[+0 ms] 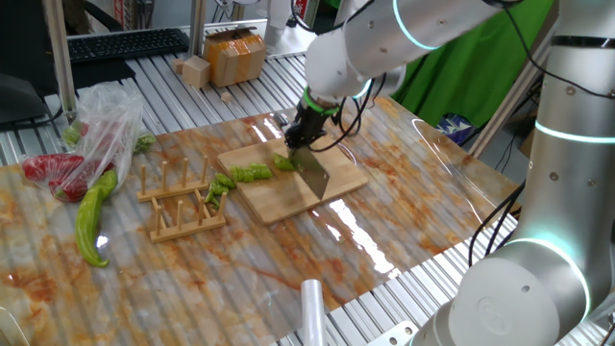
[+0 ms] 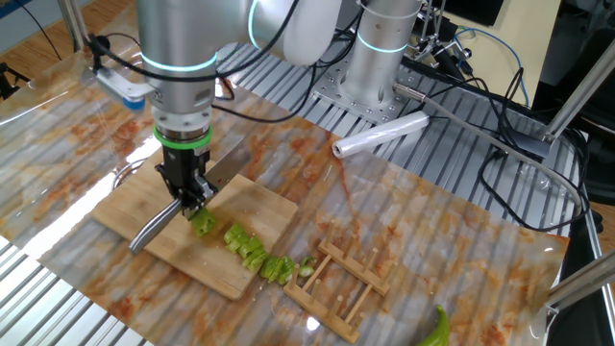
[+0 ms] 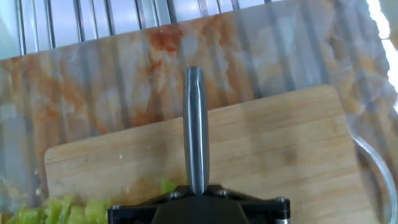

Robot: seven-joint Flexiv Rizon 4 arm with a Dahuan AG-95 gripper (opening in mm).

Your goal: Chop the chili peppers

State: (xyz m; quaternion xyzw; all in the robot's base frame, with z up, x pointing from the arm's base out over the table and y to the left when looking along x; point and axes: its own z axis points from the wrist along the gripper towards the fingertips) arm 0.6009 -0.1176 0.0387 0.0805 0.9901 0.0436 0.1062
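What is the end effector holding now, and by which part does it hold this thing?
The end effector holds a knife. It grips the metal handle near the blade end, and the blade stands on the cutting board beside the chopped chili pieces.

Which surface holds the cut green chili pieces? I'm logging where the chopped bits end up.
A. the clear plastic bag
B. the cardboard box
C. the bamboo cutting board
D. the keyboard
C: the chili pieces lie in a row along the cutting board, trailing toward the wooden rack.

Green chili peppers [image 1: 252, 174], chopped chunks along board
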